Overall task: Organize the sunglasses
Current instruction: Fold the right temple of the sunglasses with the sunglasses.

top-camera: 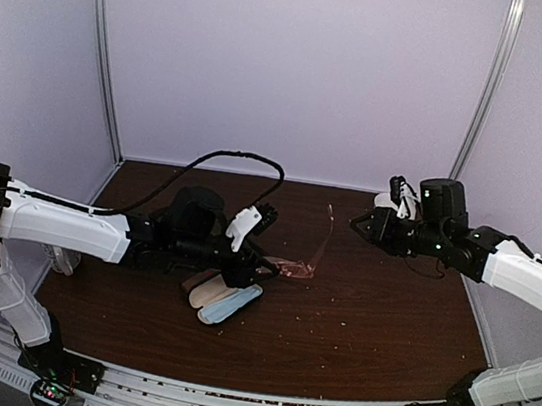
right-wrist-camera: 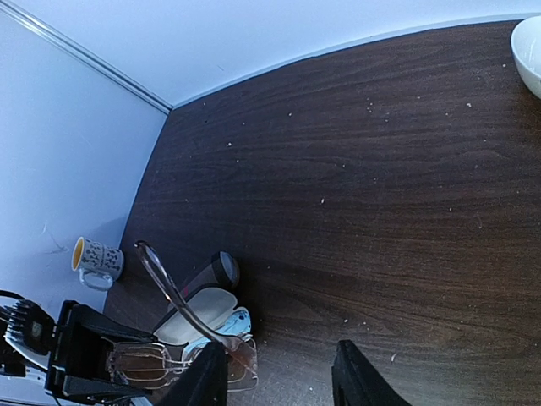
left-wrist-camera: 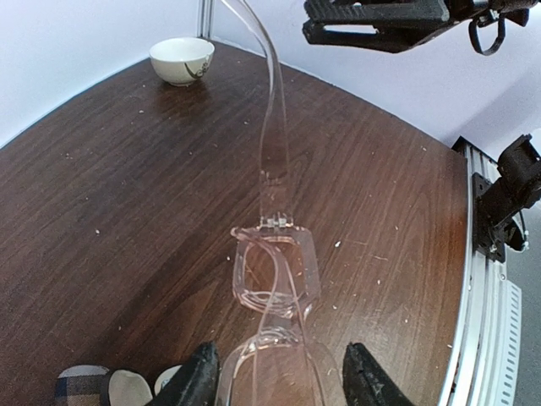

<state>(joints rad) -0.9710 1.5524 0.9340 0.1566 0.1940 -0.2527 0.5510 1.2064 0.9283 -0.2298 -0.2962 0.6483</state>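
- Pale lilac walls close in a dark brown wooden tabletop [top-camera: 386, 320] flecked with light crumbs; both arms reach in from the near edge.
- My left claw [left-wrist-camera: 283, 382] is about half closed on the thin-framed, pinkish, clear-lensed sunglasses [left-wrist-camera: 276, 272]. Its jaws flank one lens end of the frame, near the middle of the tabletop and, by my reading, lifted just off it.
- One slim temple arm [left-wrist-camera: 272, 127] is swung out and points up and away; I cannot make out the other.
- My right claw [right-wrist-camera: 279, 376] hovers well apart to the right, fingers parted with only bare wood between them, holding nothing.
- I judge the pair very light, springy and fragile, with slick lenses. I would grip lightly at the bridge or a hinge corner, keeping pressure off the lenses and the loose temple.
- Just beside the left claw lies a cluster of oblong cases [top-camera: 222, 297] in cream, pale blue and brown.
- A white bowl [left-wrist-camera: 182, 59] and a patterned mug [right-wrist-camera: 95, 259] stand near the tabletop's edges.
- No brand, label or writing is readable; the mug's marks are too small.
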